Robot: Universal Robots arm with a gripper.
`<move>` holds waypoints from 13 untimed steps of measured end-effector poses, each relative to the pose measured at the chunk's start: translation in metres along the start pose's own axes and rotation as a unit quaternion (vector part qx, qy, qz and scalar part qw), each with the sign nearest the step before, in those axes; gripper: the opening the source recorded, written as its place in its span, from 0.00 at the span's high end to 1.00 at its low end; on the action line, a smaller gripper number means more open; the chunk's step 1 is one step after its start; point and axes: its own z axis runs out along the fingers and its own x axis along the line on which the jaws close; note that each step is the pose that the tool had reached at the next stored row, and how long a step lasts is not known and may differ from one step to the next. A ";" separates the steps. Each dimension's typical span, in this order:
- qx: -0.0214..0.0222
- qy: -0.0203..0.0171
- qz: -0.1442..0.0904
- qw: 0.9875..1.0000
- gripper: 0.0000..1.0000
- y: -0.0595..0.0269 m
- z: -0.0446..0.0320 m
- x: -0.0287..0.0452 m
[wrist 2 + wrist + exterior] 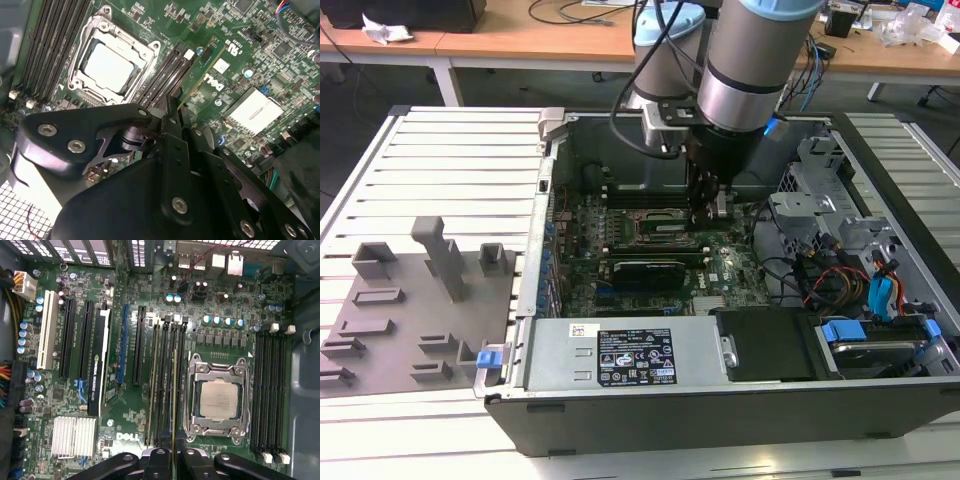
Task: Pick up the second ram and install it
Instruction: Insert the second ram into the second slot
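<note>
jaws (172, 107) clamped on the second ram (202, 75), held edge-down in line over a memory slot (165, 375) beside the processor socket (217, 397) to seat it

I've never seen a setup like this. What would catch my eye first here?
The big grey robot arm reaching down into the open computer case. In the second wrist view its gripper is clamped on a thin green memory stick, standing on edge over the black slots beside the shiny square processor.
</note>
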 end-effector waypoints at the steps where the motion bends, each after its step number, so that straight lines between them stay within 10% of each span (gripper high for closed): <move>1: 0.000 0.000 0.000 1.000 0.86 0.0007 0.0022 0.0000; 13: 0.000 0.000 0.000 1.000 0.86 0.0013 0.0157 0.0006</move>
